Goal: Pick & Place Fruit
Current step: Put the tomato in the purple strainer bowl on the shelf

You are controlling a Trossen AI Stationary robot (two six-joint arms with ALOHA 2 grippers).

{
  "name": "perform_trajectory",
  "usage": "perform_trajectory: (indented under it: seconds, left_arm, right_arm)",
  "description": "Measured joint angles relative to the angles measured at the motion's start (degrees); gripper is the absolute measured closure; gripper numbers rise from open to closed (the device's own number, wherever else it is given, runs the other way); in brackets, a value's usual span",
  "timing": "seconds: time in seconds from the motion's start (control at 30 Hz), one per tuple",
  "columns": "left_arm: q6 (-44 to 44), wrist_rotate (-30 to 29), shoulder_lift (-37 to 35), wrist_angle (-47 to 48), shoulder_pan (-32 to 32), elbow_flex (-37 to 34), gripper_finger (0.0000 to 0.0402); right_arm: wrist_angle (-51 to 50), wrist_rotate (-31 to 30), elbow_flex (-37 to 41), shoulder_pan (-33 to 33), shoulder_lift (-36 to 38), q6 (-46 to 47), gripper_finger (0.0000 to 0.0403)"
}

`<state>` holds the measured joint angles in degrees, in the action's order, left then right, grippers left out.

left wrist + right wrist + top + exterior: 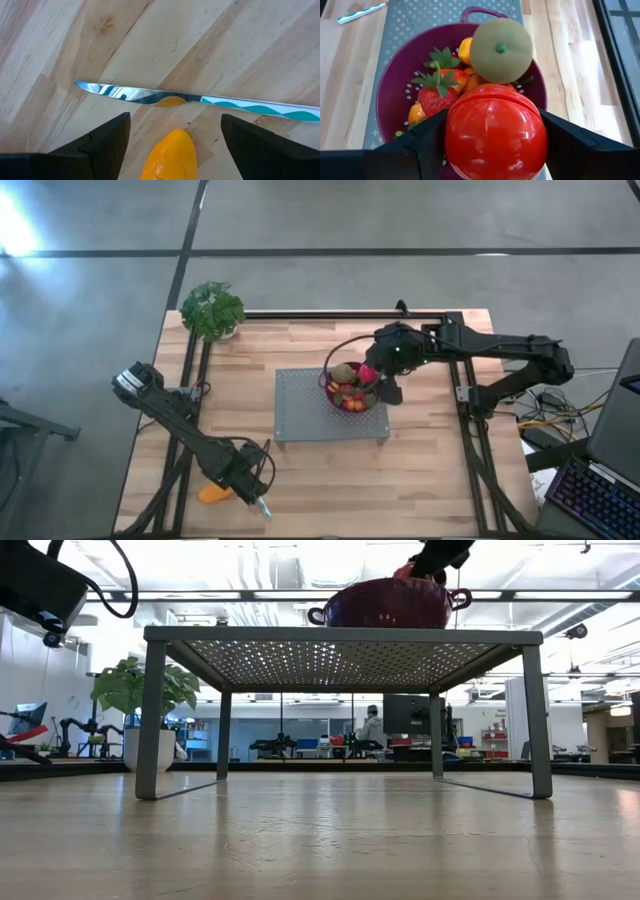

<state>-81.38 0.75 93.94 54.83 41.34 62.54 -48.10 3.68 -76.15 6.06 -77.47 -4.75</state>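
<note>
Near the table's front left corner, the left gripper (252,483) hangs with fingers spread wide and empty over an orange fruit (170,156) that lies just beside a knife (200,99) on the wood. At the centre, a purple bowl (330,392) of fruit stands on a perforated metal stand (300,405). Above the bowl, the right gripper (492,137) has its fingers closed on the sides of a red ball (493,132), over a strawberry (435,97) and a green-brown fruit (501,50).

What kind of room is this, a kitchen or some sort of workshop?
Most likely a robotics lab or workshop: a bare concrete floor around the wooden table, computer monitors in the background, and other robot arms on benches beyond.
</note>
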Motion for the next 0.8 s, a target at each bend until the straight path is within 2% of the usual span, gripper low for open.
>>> perform_trajectory:
  seconds: [0.2,0.5,0.8]
  left_arm:
    - [0.0,0.0,0.0,0.0,0.0,0.0,0.0087]
    - [0.0,0.0,0.0,0.0,0.0,0.0,0.0087]
    - [0.0,0.0,0.0,0.0,0.0,0.0,0.0087]
  right_arm:
    - [0.6,0.0,1.8,0.0,0.0,0.5,0.0124]
    - [1.4,0.0,1.8,0.0,0.0,1.8,0.0148]
    - [1.6,1.1,1.8,0.0,-0.4,3.6,0.0097]
